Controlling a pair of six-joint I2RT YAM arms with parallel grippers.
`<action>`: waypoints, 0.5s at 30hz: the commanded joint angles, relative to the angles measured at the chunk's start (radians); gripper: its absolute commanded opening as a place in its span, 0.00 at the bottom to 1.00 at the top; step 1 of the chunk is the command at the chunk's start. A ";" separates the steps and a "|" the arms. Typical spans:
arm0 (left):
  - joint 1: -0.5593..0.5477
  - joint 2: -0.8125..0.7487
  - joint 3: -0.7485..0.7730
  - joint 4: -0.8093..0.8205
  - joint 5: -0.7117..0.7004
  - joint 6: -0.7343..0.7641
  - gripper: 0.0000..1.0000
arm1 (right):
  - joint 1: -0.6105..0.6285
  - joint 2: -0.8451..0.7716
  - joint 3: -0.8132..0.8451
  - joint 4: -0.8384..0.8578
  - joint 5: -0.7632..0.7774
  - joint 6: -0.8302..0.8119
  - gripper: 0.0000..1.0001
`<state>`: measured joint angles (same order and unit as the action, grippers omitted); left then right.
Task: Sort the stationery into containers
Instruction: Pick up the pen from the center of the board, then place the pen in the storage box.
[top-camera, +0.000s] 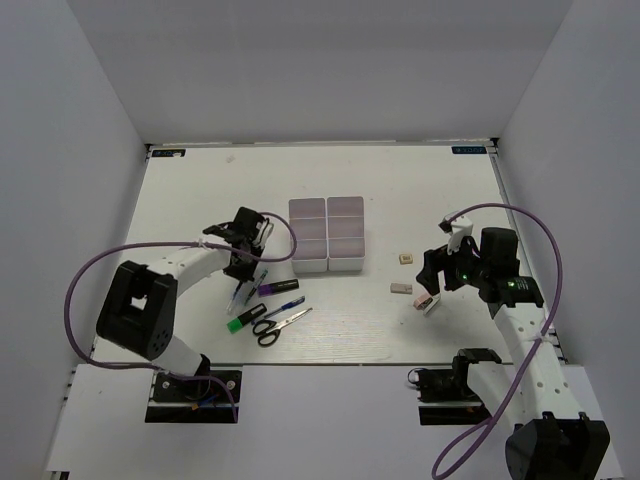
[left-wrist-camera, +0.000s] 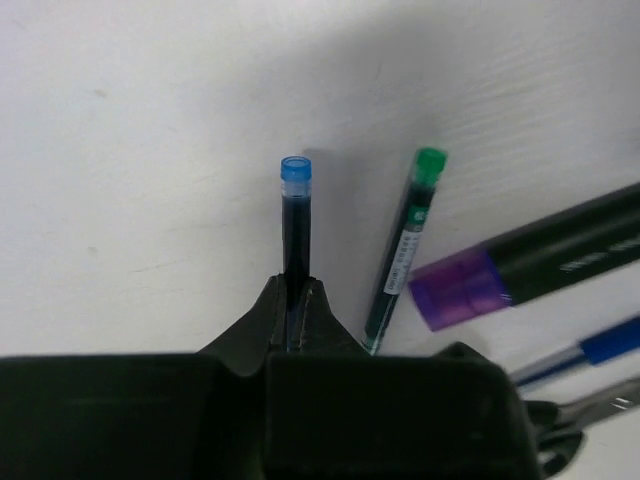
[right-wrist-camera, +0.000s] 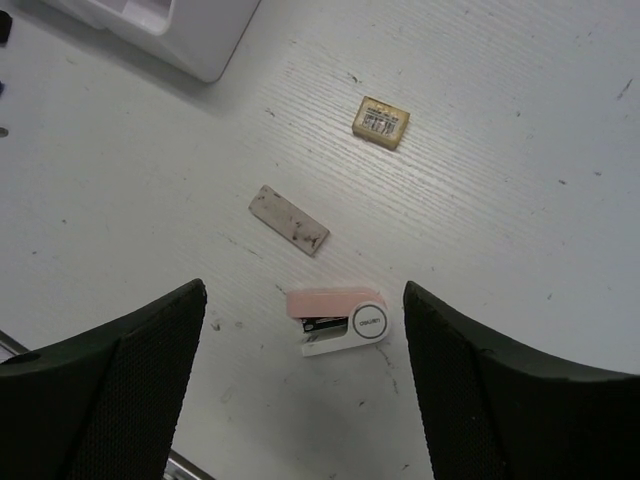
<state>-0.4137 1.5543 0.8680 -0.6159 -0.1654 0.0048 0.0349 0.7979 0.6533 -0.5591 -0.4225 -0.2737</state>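
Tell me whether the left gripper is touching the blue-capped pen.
Touching. The left wrist view shows the left gripper clamped on the blue-capped pen with no gap.

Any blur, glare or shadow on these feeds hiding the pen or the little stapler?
Left wrist: blue-capped pen fairly sharp, with a soft shadow to its right; left fingers dark and blurred. Right wrist: pink-white stapler crisp and evenly lit; right fingers dark in the bottom corners. Top external: even light, no glare.
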 joint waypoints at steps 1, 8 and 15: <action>0.006 -0.132 0.122 -0.008 0.032 -0.048 0.00 | 0.003 -0.008 0.042 -0.001 -0.015 -0.009 0.80; -0.060 -0.169 0.304 0.151 0.208 -0.138 0.00 | 0.003 -0.016 0.026 0.024 -0.024 0.001 0.01; -0.099 -0.036 0.422 0.424 0.339 -0.129 0.00 | 0.003 -0.052 -0.032 0.085 -0.108 -0.061 0.28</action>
<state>-0.5076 1.4700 1.2453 -0.3206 0.0860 -0.1154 0.0349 0.7696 0.6399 -0.5266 -0.4583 -0.2943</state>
